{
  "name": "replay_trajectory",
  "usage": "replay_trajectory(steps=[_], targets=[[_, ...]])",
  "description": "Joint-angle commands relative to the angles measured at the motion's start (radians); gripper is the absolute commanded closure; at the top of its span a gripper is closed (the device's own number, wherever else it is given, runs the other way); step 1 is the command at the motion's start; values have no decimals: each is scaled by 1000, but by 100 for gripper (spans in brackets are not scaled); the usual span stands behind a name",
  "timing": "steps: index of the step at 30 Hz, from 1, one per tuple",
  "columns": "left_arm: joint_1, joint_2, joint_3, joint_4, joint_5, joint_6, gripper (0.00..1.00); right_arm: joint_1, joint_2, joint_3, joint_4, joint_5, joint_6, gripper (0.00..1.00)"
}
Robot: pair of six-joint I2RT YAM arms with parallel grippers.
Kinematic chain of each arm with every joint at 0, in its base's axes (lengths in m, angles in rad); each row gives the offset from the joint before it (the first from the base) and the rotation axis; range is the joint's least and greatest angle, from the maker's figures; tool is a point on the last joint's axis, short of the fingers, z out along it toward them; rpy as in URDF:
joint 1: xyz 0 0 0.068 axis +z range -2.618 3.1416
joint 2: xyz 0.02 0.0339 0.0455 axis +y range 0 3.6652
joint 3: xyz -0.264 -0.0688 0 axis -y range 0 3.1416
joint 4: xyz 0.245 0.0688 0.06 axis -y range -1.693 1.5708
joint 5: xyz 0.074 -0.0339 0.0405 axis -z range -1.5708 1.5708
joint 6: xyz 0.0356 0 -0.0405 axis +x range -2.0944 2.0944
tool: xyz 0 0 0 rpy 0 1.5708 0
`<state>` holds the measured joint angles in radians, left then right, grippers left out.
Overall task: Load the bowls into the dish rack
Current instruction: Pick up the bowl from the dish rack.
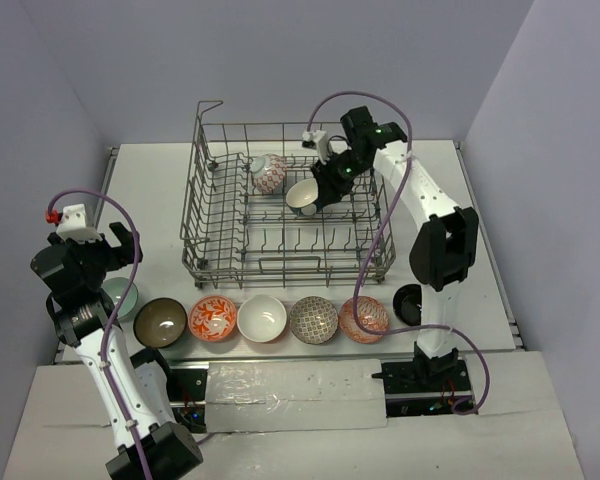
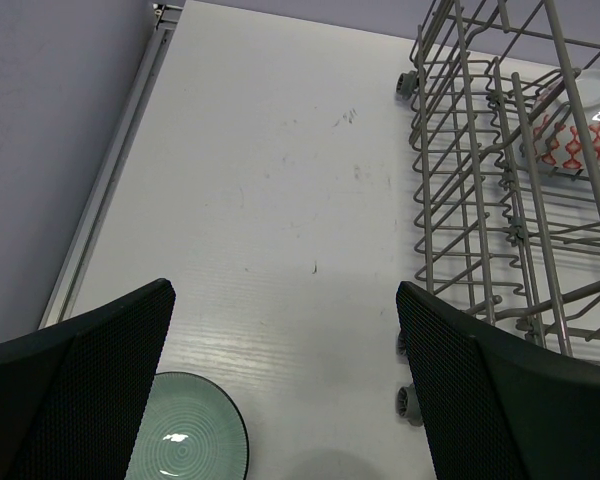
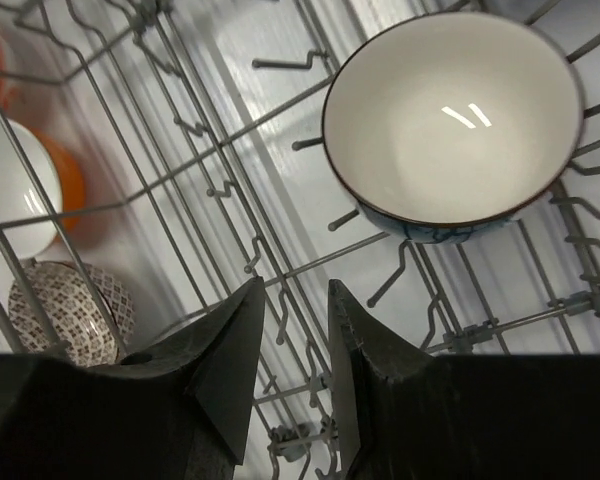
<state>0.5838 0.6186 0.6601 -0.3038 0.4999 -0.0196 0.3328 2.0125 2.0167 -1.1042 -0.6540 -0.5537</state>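
Hovering above the far right part of the dish rack point(image 1: 202, 215), the right gripper point(image 3: 295, 290) has its two fingers a narrow slot apart with nothing between them. Just ahead of its fingertips, and not touching them, a white-lined bowl point(image 3: 450, 120) with a dark rim and blue outside sits tilted among the upright tines. A red-lattice bowl point(image 1: 269, 172) lies on its side close to the rack's far edge, left of the white-lined one. The rack itself stands toward the far edge of the white table point(image 1: 150, 200). Over the table's near left corner the left gripper point(image 2: 283, 290) is spread wide and holds nothing, with a teal bowl point(image 2: 185, 440) on the table beneath it. From that bowl a row runs along the near edge toward the right: a brown bowl point(image 1: 161, 321), an orange-patterned bowl point(image 1: 213, 318), a plain white bowl point(image 1: 262, 318), a grey-patterned bowl point(image 1: 313, 319) and a red-patterned bowl point(image 1: 364, 319). A black bowl point(image 1: 408, 305) ends the row, partly hidden behind the right arm.
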Motion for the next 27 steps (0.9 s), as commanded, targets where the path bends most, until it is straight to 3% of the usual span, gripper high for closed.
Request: replay_trajectory(steps=[1, 7, 27], targets=[[5, -8, 12, 14, 29, 9, 1, 54, -64, -38, -23, 94, -89, 60], [5, -8, 15, 9, 45, 9, 1, 103, -69, -67, 44, 142, -81, 57], [5, -5, 12, 9, 46, 46, 1, 127, 55, 119, 72, 194, -101, 54]])
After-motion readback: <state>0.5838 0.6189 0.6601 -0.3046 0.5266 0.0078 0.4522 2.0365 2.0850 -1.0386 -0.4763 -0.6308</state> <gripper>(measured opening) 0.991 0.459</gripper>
